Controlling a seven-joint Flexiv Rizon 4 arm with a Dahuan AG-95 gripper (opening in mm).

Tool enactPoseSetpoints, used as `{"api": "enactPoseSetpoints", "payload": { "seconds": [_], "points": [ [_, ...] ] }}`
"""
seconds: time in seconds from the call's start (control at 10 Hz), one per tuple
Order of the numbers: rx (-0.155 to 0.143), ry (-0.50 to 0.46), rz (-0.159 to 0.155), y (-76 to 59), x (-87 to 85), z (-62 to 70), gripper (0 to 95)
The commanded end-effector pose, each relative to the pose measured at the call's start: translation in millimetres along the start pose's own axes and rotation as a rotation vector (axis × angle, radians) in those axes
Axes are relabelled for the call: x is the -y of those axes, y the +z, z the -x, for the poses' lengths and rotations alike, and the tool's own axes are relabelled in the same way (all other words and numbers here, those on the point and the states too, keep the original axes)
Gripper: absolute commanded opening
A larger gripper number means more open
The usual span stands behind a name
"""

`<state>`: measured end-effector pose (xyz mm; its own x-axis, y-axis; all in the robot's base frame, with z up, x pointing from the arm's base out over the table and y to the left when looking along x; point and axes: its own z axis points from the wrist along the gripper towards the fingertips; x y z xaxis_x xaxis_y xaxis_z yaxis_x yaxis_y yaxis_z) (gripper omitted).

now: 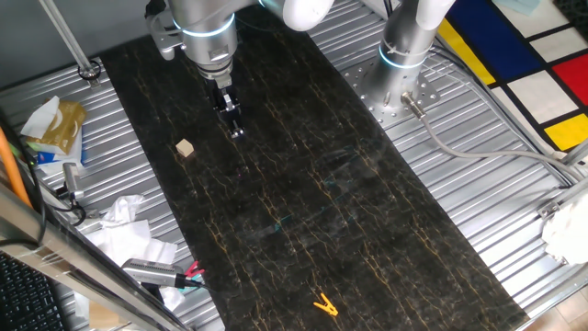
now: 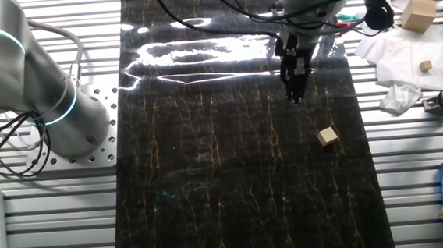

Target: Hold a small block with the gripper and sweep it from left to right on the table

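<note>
From where I am standing, crumpled white paper (image 1: 124, 225) is lying on the ribbed grey frame at the far left, beside the desk (image 1: 303, 202), with a yellow-and-white packet (image 1: 55, 129) sitting further up that same side. Moving right onto the black, gold-veined surface, the small block (image 1: 186, 148) is resting by itself near the left edge, clear of everything around it. Just to its right and a little further back, the end effector (image 1: 236, 130) is hanging from the silver arm with its tip pointing down at the desk, near the block but not touching it. Its two black fingers are sitting close together with nothing between them; in the other fixed view the end effector (image 2: 295, 94) is looking equally narrow, and the block (image 2: 328, 136) is lying apart from it. Further right, a yellow clip (image 1: 324, 304) is lying near the front end of the desk, and a second arm's base (image 1: 397, 78) is standing on the grey frame.
</note>
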<state>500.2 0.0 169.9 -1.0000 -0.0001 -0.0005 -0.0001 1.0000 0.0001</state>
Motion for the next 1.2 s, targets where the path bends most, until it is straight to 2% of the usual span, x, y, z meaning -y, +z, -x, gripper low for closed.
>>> {"api": "enactPoseSetpoints", "payload": {
  "seconds": [0.1,0.2,0.3,0.7,1.2],
  "points": [
    [-0.001,0.0,0.0,-0.1,0.0,-0.2,95.0],
    [0.106,0.029,0.043,0.0,0.0,-0.2,0.0],
    [0.108,0.029,0.034,-0.3,-0.1,-0.2,0.0],
    [0.088,0.03,0.034,0.3,-0.6,-0.6,0.0],
    [0.102,-0.007,0.014,0.1,-0.8,-0.7,0.0]
  ]
}}
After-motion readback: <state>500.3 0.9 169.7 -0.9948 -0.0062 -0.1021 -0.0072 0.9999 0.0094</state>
